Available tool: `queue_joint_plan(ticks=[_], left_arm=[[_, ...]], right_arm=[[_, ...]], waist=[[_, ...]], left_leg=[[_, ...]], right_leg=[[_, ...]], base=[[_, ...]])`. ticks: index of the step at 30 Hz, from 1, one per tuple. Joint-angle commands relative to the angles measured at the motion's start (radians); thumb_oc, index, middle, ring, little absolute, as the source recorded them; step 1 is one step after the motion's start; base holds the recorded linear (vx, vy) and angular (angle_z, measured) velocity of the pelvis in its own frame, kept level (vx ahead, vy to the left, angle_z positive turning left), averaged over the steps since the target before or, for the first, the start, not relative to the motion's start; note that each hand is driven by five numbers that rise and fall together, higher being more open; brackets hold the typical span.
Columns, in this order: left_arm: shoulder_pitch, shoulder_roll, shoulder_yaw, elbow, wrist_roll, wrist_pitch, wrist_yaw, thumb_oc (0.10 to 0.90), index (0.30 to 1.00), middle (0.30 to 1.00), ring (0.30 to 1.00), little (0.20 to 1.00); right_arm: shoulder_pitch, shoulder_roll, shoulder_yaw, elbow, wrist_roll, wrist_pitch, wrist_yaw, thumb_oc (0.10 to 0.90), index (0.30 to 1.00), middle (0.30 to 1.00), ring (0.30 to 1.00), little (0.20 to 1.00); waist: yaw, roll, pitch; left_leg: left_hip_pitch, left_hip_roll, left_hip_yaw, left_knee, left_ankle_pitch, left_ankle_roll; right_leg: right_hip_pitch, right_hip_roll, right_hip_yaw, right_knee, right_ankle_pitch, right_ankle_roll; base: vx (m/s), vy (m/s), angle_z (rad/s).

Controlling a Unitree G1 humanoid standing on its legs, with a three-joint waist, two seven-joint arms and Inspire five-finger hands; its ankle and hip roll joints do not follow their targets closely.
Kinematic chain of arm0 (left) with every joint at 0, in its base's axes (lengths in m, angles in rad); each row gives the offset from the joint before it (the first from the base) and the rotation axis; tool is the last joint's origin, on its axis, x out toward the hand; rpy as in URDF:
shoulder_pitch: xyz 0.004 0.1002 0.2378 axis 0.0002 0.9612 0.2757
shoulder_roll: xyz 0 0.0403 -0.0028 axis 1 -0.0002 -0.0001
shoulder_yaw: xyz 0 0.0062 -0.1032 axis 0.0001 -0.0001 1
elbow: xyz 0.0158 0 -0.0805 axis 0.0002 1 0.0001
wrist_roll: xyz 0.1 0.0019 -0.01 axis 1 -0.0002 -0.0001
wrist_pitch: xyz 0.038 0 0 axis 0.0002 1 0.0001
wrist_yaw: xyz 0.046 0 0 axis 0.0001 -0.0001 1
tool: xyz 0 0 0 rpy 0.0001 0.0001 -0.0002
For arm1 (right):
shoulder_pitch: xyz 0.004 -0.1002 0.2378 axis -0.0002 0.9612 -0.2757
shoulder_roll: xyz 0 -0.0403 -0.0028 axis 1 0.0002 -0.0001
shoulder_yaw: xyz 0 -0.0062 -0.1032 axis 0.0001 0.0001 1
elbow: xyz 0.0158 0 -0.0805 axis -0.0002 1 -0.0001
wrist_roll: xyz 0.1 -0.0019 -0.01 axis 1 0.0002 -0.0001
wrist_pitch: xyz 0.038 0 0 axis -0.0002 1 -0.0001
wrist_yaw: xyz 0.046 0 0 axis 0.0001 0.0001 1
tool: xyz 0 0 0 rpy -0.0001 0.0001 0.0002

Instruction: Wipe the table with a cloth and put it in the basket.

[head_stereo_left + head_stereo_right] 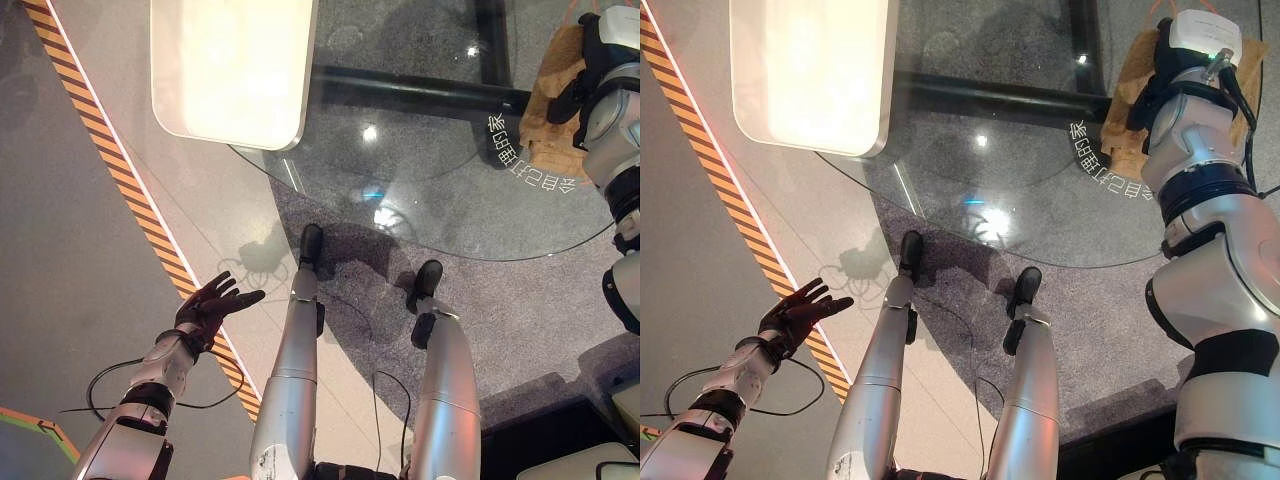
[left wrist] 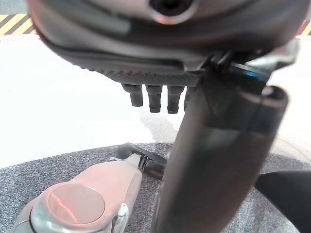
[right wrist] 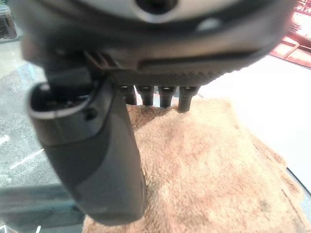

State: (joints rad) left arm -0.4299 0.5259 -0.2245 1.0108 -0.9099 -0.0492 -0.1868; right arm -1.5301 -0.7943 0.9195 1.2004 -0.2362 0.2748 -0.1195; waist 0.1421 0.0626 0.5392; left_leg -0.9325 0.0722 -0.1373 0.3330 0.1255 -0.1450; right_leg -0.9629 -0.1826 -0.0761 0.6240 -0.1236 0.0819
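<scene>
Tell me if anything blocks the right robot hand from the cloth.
Nothing visible does. The right robot hand is directly over the tan cloth on the glass table; whether its fingertips touch the cloth can't be told.

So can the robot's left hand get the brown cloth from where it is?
Probably not yet. The left hand hangs open low over the floor, off the glass table, while the cloth lies at the table's far right side under the right hand.

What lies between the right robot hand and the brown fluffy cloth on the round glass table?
Nothing: in the right wrist view the right robot hand is directly over the brown fluffy cloth, fingers straight, with no object between them.
</scene>
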Motion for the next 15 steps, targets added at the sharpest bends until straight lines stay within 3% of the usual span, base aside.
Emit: queue_joint_plan(ticks=[1, 15], left_arm=[[0.044, 0.040, 0.011, 0.033, -0.022, -0.006, -0.002, 0.800, 0.900, 0.900, 0.900, 0.900], [0.049, 0.038, 0.012, 0.031, -0.020, -0.010, -0.003, 0.800, 0.900, 0.900, 0.900, 0.900]], right_arm=[[-0.076, -0.118, 0.029, 0.049, -0.007, 0.037, -0.012, 0.100, 0.300, 0.300, 0.300, 0.200], [-0.076, -0.116, 0.029, 0.042, -0.009, 0.044, -0.017, 0.100, 0.300, 0.300, 0.300, 0.200]], waist=[[-0.011, 0.028, -0.019], [-0.011, 0.025, -0.019]], left_leg=[[-0.003, -0.087, 0.082, 0.063, -0.102, 0.112], [0.001, -0.085, 0.085, 0.058, -0.101, 0.112]], right_leg=[[0.009, 0.071, -0.088, -0.097, 0.059, -0.050], [0.014, 0.073, -0.091, -0.104, 0.062, -0.050]], base=[[0.00, 0.000, 0.00], [0.00, 0.000, 0.00]])
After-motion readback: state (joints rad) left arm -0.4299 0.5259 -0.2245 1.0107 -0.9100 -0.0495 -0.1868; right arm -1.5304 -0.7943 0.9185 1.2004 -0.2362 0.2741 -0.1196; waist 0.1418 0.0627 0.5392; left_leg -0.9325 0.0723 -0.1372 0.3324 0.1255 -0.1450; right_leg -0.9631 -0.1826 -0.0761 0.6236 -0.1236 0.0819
